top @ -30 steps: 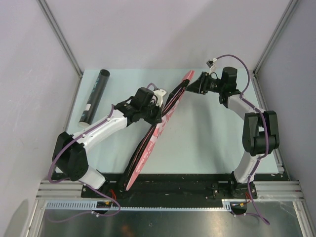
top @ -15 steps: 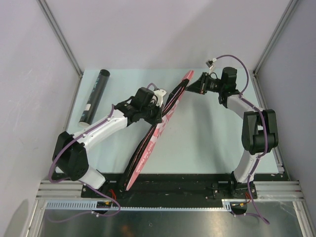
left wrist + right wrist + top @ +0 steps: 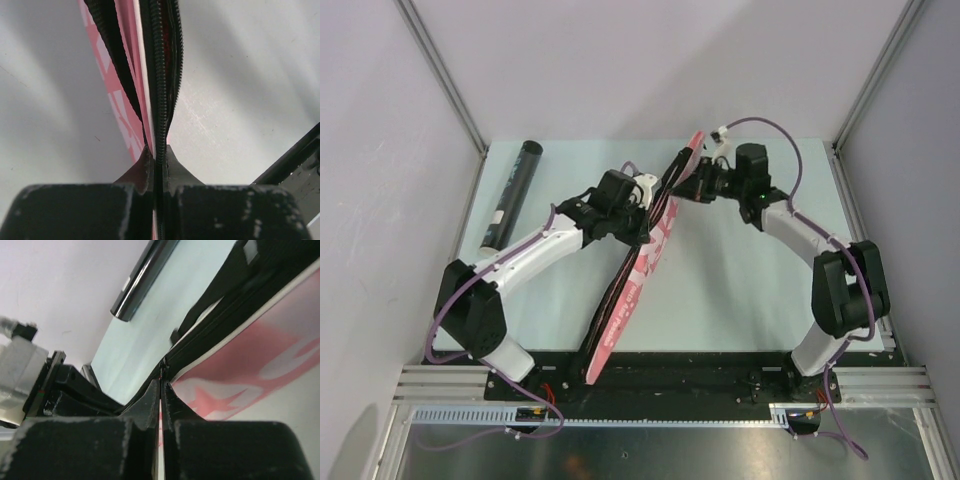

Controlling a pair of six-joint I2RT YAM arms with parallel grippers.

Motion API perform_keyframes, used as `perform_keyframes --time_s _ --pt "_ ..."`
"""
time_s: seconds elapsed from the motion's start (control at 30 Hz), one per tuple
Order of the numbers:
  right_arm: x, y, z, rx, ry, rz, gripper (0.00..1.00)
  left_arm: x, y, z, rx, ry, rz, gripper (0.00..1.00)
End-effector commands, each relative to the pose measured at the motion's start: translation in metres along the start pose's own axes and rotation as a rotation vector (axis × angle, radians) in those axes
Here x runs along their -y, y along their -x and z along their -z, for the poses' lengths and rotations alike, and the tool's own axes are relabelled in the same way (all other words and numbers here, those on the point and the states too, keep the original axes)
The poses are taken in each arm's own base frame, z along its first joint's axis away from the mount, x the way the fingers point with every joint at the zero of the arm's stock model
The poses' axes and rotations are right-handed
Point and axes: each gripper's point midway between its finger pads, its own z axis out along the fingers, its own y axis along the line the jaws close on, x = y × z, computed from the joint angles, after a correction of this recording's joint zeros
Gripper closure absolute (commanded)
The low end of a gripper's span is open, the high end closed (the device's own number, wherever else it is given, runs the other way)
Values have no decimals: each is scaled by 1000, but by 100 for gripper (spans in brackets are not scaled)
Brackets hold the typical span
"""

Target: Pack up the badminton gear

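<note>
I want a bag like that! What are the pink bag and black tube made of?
The pink bag looks like soft matte cloth with printed white shapes; its black zipper has tiny teeth, probably plastic. The black tube looks hard and glossy, light streaking along it: plastic or coated card, I can't tell.

No text can be read.
White shapes on the pink bag [image 3: 280, 340] past the right gripper [image 3: 161, 385], and marks on the black tube [image 3: 510, 195] beyond, stay illegible.
</note>
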Motion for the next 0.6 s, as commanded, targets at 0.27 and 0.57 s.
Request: perform_keyframes --time_s 0.27,0.57 --pt "-48 -33 -7 25 35 -57 100 16 64 24 191 -36 71 45" --pt "-55 -35 -6 1 103 -14 100 -21 148 43 374 75 218 26"
